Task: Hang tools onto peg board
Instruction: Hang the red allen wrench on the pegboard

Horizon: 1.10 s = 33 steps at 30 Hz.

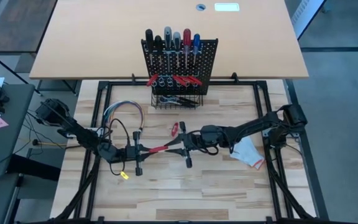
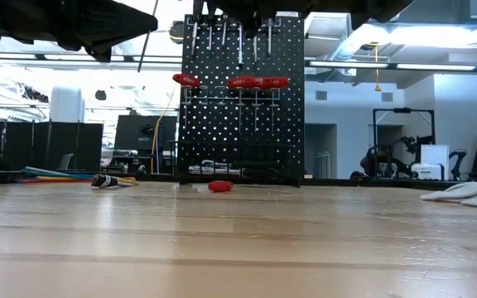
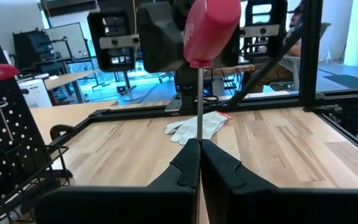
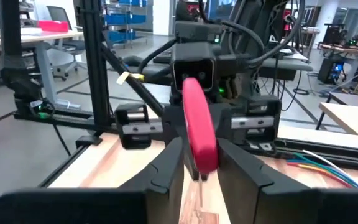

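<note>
In front of the upright black perforated metal peg board point(image 1: 180, 65), the left gripper point(image 1: 143, 150) is fully closed on the thin metal shaft of a red-handled screwdriver point(image 1: 159, 149), and the right gripper point(image 1: 183, 144) has its 2 fingers partly open around the red handle, above the wooden counter point(image 1: 216, 186).

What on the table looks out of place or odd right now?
A small red tool lies loose on the table before the peg board, and a white glove sits crumpled near the right arm. Nothing looks spilled or broken.
</note>
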Each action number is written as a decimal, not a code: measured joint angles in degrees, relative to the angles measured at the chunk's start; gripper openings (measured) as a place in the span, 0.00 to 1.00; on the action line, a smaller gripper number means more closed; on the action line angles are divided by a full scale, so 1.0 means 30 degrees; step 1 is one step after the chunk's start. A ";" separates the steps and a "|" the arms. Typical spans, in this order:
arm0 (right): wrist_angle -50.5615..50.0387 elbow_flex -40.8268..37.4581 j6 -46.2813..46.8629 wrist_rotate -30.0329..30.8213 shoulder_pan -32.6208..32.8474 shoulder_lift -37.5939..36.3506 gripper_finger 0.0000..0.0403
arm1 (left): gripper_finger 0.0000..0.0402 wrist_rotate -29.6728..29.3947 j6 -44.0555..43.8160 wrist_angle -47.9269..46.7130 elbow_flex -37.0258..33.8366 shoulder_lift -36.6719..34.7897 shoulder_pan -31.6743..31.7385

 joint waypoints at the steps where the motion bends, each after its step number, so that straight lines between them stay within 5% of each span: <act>1: -0.0022 0.0144 0.0095 0.0000 0.0000 0.0000 0.24 | 0.00 0.0002 -0.0138 0.0003 0.0000 0.0000 0.0077; 20: -0.0267 0.0523 -0.0095 -0.0576 -0.0087 0.0007 0.41 | 0.00 0.0517 -0.0523 0.0039 0.0007 0.0002 0.0364; 33: -0.0430 0.2524 -0.1413 -0.0512 0.0350 0.2250 0.32 | 0.00 0.0576 -0.0661 0.0262 0.0234 0.0015 0.0352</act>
